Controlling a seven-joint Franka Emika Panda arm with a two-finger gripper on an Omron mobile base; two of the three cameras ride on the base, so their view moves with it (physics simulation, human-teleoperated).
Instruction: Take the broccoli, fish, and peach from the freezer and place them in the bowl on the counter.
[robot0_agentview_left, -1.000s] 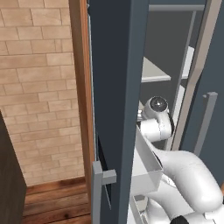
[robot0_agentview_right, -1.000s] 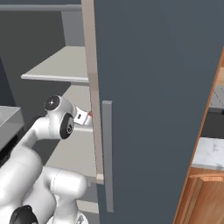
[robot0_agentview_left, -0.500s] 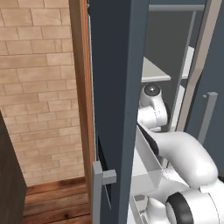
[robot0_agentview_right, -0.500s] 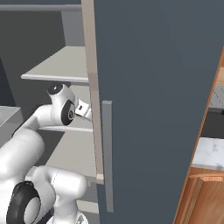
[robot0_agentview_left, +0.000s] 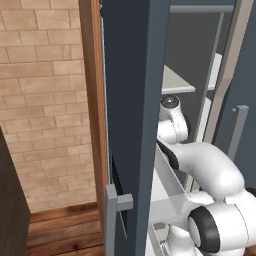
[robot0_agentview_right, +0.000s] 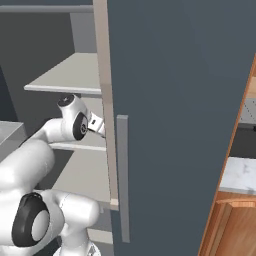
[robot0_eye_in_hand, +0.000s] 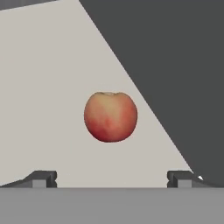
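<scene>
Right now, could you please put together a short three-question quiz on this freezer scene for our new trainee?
1. True or false: the pincer is shut on the peach.
2. Multiple choice: the peach rests on A) a pale grey freezer shelf, B) the marble counter, C) a wooden bowl.
3. Short answer: in the hand view, where does the peach lie relative to the two fingertips?

Key
1. False: the tips stand wide apart and the peach lies ahead of them, untouched.
2. A.
3. Ahead of them, roughly centred on the gap between the tips.
</scene>
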